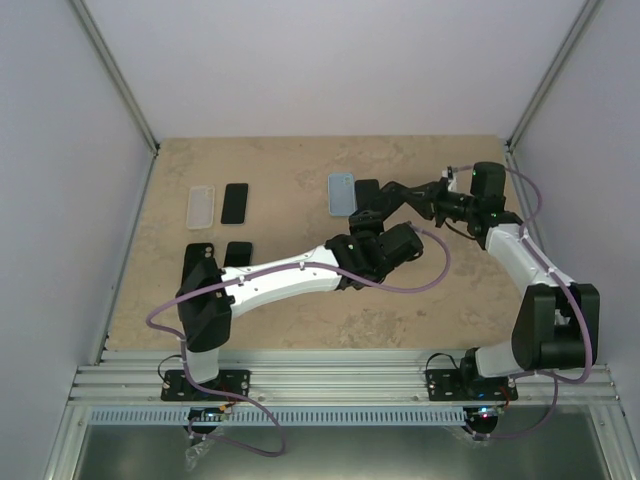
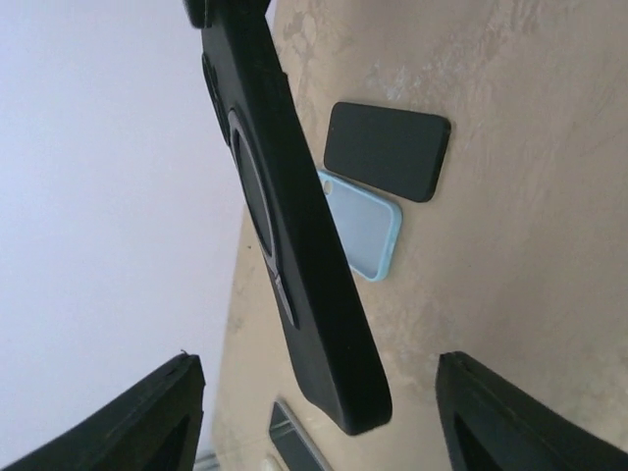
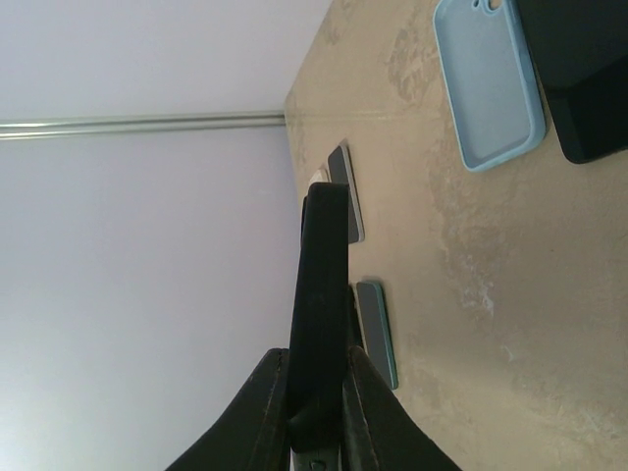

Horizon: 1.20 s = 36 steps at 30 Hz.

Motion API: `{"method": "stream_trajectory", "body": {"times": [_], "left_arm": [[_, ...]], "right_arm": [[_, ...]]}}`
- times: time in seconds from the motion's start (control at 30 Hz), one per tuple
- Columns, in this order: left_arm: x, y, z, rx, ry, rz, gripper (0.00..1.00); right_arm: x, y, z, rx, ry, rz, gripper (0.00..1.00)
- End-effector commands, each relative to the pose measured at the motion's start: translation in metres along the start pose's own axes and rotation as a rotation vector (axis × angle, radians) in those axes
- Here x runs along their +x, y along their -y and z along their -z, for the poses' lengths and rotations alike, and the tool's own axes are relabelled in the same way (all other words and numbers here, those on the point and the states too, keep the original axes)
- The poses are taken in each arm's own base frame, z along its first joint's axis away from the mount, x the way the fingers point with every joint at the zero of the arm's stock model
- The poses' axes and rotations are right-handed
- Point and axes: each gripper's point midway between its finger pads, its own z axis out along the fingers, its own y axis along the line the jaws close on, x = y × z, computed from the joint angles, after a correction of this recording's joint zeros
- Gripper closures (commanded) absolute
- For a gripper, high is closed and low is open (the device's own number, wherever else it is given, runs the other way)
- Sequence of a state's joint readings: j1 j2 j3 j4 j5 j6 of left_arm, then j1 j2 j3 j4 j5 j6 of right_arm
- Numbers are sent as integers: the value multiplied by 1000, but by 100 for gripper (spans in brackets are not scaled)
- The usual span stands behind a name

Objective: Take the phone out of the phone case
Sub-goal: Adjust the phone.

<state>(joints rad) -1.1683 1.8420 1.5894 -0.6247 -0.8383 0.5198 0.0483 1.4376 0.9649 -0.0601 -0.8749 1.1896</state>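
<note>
My right gripper [image 1: 398,192] [image 3: 316,412] is shut on one end of a black phone case [image 3: 319,285] and holds it in the air, edge-on in its wrist view. I cannot tell if a phone is inside. The case [image 2: 294,226] hangs tilted in front of my left gripper [image 2: 324,422], whose two black fingers [image 2: 147,422] stand wide apart either side of its free end without touching it. In the top view the left gripper [image 1: 378,240] sits just below the held case [image 1: 370,212].
A light blue case [image 1: 342,192] and a black phone [image 1: 366,190] lie side by side at the table's back middle. A clear case [image 1: 201,207] and a black phone [image 1: 234,203] lie at the back left, another phone [image 1: 237,254] nearer.
</note>
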Motion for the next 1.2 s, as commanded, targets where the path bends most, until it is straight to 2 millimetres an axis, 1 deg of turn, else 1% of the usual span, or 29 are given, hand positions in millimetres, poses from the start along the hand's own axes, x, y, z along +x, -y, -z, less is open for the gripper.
{"method": "stream_trajectory", "body": {"times": [0.0,0.07,0.17,0.27,0.4,0.43,0.47,0.57,0.63,0.73,0.8,0.87,0.9,1.03,1.17], "left_arm": [[-3,-4,-4,-65,-8,-29,41],[-4,-4,-5,-66,-8,-30,52],[-3,-2,-6,-65,-11,-33,64],[-2,-1,-5,-56,-6,-31,77],[1,1,-6,-59,-10,-40,94],[1,1,-6,-62,-9,-39,98],[1,0,-5,-63,-8,-37,100],[0,-3,-3,-62,0,-19,100],[0,-7,-2,-55,6,-2,100],[0,-17,0,-26,15,59,100],[1,-27,0,8,21,125,100],[1,-36,3,38,38,194,100],[1,-41,4,47,48,223,100],[2,-60,13,84,91,340,100],[3,-83,21,135,137,467,100]], "right_arm": [[8,-18,6,-58,-19,15,100],[8,-18,6,-59,-19,14,100],[8,-21,7,-66,-18,14,99],[8,-22,7,-69,-21,4,94],[8,-25,8,-74,-22,-2,93],[9,-26,8,-75,-22,-6,91],[7,-29,9,-88,-16,8,85],[6,-38,10,-113,-10,36,68],[4,-49,12,-144,-3,100,56],[-1,-66,18,-175,17,190,37],[-6,-76,25,-198,30,229,28],[-9,-86,32,-214,48,289,22],[-18,-87,41,-213,85,308,19],[-31,-95,59,-224,150,388,13],[-36,-109,68,-248,169,453,6]]}}
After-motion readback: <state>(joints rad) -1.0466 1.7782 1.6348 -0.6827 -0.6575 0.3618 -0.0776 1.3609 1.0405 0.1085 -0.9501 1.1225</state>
